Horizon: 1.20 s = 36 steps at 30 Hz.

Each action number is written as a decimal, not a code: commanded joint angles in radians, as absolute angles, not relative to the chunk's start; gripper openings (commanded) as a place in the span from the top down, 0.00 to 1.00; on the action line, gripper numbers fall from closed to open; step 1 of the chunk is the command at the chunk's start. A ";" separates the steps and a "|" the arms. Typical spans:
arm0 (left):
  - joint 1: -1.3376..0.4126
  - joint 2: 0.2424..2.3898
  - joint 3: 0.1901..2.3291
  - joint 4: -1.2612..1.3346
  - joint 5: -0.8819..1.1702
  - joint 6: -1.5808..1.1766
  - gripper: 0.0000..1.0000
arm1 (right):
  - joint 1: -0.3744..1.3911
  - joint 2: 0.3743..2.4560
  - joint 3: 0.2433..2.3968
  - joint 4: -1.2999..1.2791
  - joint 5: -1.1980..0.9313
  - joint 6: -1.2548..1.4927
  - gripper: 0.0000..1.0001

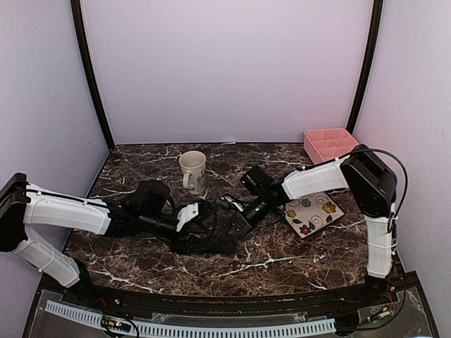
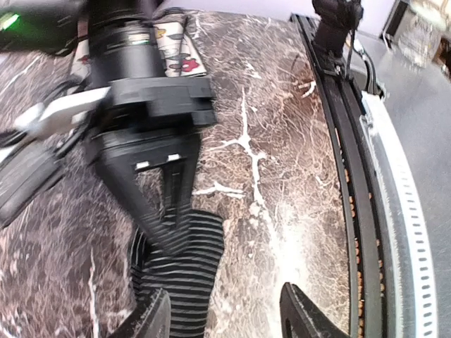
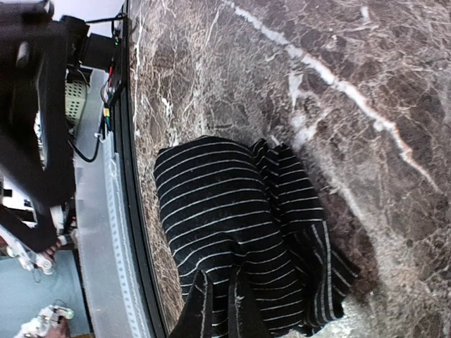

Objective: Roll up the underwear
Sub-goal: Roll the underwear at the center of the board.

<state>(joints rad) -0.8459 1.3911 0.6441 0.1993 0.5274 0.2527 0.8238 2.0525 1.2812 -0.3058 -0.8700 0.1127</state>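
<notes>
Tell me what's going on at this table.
Both arms reach in over the black ribbed underwear, which lies bunched on the marble table near its front edge. The right gripper is shut on the cloth. The left gripper is open close beside the same garment, holding nothing. A mug and a flowered plate sit off to the side.

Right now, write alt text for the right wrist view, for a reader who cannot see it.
The right gripper, shut, pinches a bunched black underwear with thin pale stripes at the bottom of the frame, on a dark marble table. The table's front rail runs down the left side.
</notes>
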 commanded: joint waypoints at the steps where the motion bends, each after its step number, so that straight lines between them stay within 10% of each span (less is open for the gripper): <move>1: -0.885 1.436 0.660 0.257 0.375 0.314 0.44 | 0.788 2.121 1.313 -0.375 -0.855 0.166 1.00; 11: -0.899 1.667 0.813 0.171 0.344 0.448 0.46 | 0.769 2.166 1.348 -0.404 -0.829 0.133 1.00; 16: -0.899 1.735 0.858 0.051 0.375 0.479 0.63 | 0.761 2.128 1.319 -0.395 -0.784 0.117 0.99; 22: -0.897 1.749 0.833 0.001 0.479 0.440 0.81 | 0.723 1.922 1.170 -0.265 -0.667 0.110 0.65; 36: -0.801 1.934 0.999 -0.115 0.841 0.298 0.87 | 0.981 1.388 0.733 -0.013 -0.247 -0.194 0.41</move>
<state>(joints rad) -0.8261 1.8580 0.9852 0.0460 0.7326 0.3607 0.8803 1.4014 0.7696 -0.0700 -0.4294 -0.0566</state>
